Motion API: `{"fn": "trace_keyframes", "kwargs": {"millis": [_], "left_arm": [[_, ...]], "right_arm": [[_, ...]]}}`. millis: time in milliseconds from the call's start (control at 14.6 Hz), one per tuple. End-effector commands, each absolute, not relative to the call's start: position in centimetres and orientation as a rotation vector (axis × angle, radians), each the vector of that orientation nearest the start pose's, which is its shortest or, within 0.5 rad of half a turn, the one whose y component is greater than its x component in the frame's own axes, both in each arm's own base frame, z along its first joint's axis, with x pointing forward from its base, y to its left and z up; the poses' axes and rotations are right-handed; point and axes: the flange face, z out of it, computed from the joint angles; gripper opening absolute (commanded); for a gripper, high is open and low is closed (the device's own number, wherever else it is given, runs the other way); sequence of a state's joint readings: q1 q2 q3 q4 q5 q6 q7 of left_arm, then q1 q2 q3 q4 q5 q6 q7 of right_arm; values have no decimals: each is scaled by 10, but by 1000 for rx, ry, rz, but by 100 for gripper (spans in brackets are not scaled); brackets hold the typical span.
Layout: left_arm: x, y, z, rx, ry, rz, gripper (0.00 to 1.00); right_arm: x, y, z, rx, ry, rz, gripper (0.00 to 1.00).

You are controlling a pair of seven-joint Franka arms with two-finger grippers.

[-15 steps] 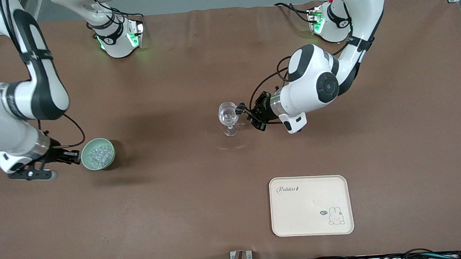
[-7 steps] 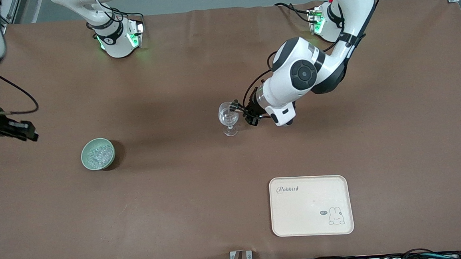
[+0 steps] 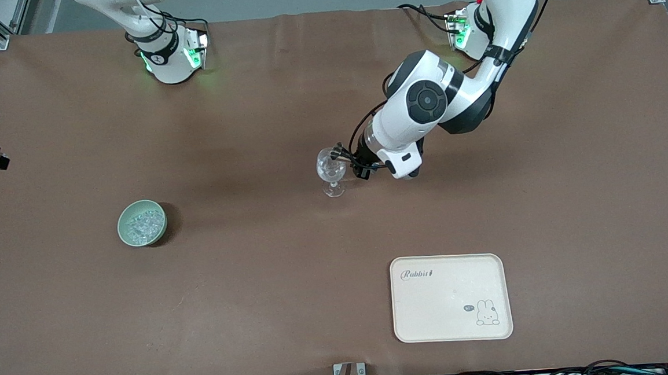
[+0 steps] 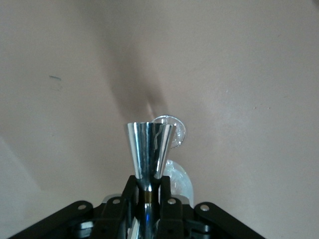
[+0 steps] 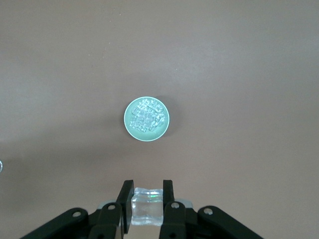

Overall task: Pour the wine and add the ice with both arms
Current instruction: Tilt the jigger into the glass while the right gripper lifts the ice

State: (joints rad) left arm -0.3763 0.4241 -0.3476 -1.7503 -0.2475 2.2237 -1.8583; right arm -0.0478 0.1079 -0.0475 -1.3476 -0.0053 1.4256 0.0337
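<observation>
right pincer grips ice cube | left pincer clamps jigger

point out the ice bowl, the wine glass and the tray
green bowl [image 3: 161, 220], front view, bare rim beside the ice.
wine glass [image 3: 330, 166], front view, middle of its clear cup.
tray [image 3: 452, 319], front view, bare cream surface near its front edge.

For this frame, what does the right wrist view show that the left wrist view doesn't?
Only the right wrist view: the right gripper shut on an ice cube, high over the green bowl of ice.

Only the left wrist view: the left gripper shut on a shiny metal measuring cup, tipped at the wine glass.

Both: the brown table.
</observation>
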Motion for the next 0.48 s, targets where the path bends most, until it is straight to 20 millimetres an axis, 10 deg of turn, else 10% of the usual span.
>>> {"fn": "trace_keyframes", "kwargs": {"millis": [0, 410], "left_arm": [[518, -434, 347, -2521, -2064, 636, 0], [553, -386, 364, -2554, -1998, 1111, 0]], "right_arm": [[572, -52, 657, -3145, 189, 51, 1], [570, -50, 656, -3142, 196, 73, 1]]}}
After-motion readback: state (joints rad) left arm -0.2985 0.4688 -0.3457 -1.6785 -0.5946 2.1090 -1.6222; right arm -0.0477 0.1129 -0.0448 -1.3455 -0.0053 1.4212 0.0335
